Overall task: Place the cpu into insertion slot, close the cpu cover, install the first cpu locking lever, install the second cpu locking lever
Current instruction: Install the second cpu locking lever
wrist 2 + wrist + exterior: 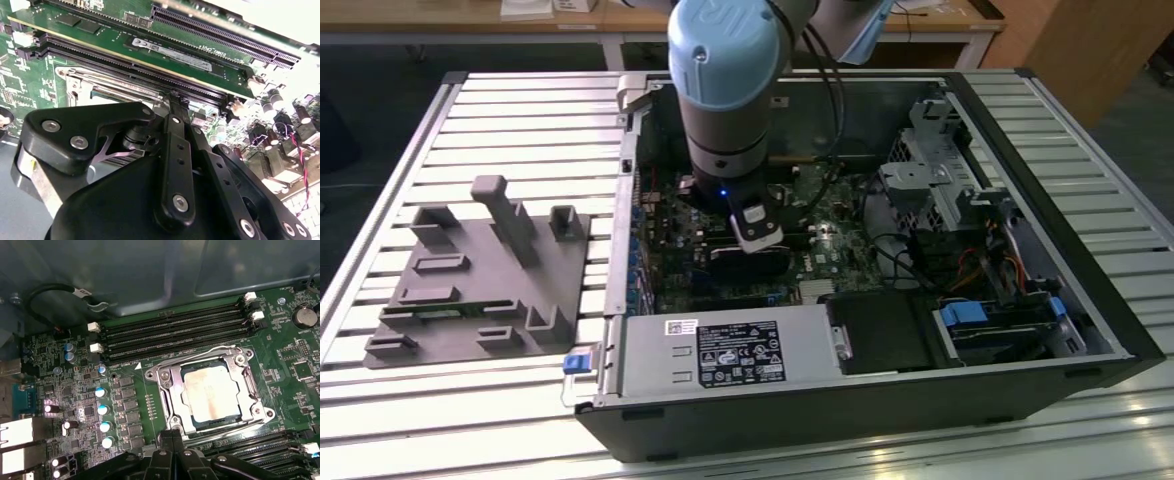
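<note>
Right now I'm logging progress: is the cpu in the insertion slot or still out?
In. In the first wrist view the cpu lies flat inside the insertion slot, its pale face showing through the silvery metal frame around it.

We see strong glare on the slatted metal table (480, 400) at its near edge in the exterior view, while the computer case (1067, 330) interior stays dim. In the second wrist view the gripper linkage (175, 165) looms soft and dark; the cpu (212, 395) is mostly hidden behind it.
</note>
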Tool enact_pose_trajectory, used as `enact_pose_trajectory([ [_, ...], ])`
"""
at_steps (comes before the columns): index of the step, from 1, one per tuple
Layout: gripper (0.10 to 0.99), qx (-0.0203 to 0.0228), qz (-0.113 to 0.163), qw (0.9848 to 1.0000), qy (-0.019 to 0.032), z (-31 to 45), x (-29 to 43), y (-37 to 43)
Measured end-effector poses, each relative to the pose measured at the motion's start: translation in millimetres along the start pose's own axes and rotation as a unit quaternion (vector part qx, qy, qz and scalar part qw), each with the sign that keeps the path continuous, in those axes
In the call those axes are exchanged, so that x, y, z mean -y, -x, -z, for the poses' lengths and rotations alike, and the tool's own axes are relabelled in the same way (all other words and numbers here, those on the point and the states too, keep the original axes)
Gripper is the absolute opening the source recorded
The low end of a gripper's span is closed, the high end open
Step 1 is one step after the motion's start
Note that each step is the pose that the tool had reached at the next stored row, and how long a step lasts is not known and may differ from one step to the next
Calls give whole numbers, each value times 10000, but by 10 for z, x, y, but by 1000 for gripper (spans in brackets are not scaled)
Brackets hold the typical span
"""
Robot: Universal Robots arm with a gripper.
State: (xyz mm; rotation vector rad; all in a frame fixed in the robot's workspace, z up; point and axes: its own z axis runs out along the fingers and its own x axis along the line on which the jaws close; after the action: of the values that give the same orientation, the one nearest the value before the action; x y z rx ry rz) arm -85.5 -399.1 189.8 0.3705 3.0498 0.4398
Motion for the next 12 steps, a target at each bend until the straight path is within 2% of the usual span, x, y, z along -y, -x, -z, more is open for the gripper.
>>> enact_pose_trajectory([
  [5, 106, 8, 2, 10000, -30, -2, 2, -5],
  [12, 106, 8, 2, 10000, -30, 101, -29, -4],
])
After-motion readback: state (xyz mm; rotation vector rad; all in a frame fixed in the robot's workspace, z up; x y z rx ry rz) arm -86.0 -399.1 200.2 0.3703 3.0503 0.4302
